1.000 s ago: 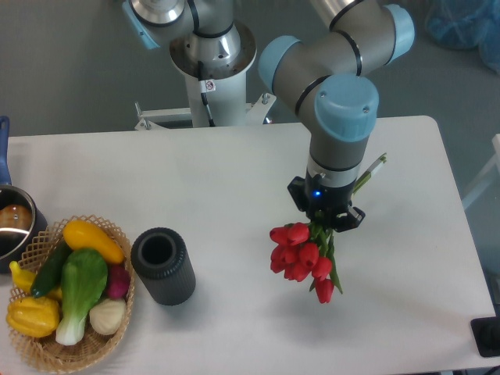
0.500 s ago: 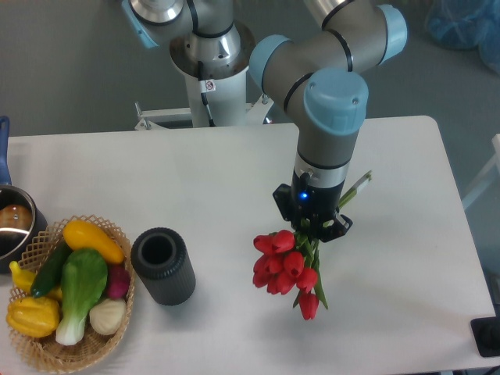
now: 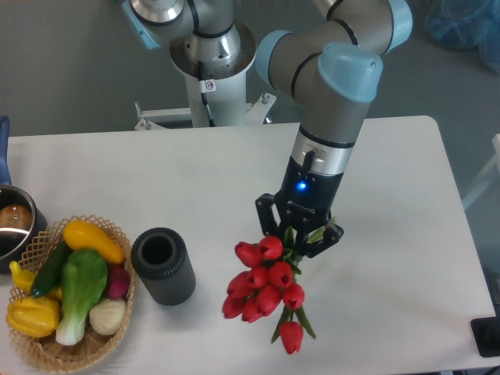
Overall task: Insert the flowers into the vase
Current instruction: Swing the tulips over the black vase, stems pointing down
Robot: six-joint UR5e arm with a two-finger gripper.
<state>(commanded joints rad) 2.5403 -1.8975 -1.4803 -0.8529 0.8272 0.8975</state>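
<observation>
My gripper [image 3: 298,233] is shut on the green stems of the flowers [image 3: 264,286], a bunch of red tulips held above the table with the blooms hanging towards the front left. The vase [image 3: 162,266], a dark grey ribbed cylinder, stands upright on the table to the left of the bunch, its round mouth open upwards. A gap of bare table lies between the nearest blooms and the vase. The upper ends of the stems are partly hidden behind the gripper body.
A wicker basket [image 3: 117,327] with several vegetables sits at the front left, close beside the vase. A metal pot [image 3: 14,229] with a blue handle is at the left edge. The arm's base [image 3: 211,62] stands behind the table.
The gripper has carried the flowers to the left and towards the front, closer to the vase. The bunch has swung so its blooms point more to the left.
</observation>
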